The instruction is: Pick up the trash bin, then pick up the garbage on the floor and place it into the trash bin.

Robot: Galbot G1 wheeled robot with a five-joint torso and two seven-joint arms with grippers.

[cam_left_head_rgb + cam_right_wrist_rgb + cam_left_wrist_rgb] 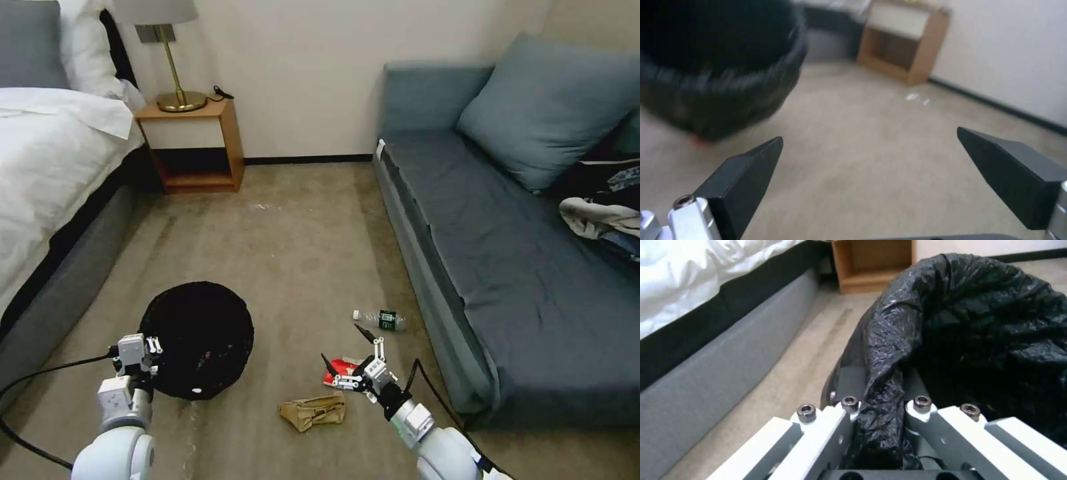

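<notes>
The trash bin (198, 339), lined with a crinkly black bag, is tilted with its mouth towards me at the lower left of the floor. My left gripper (142, 352) is shut on its near rim; the left wrist view shows the gripper (880, 388) clamping the bag-covered rim (889, 340). The garbage lies to the right: a red snack packet (335, 373), a crumpled tan paper bag (313, 411) and a small clear bottle (381, 319). My right gripper (341, 344) hangs open just over the red packet, holding nothing. In the right wrist view the gripper (869, 134) faces open carpet, with the blurred bin (720, 66) at the upper left.
A grey sofa (507, 267) runs along the right, close to the bottle, with clothes (603, 213) on it. A bed (47, 173) lines the left. A wooden nightstand (193, 143) with a lamp stands at the back wall. Open carpet (300, 240) lies between.
</notes>
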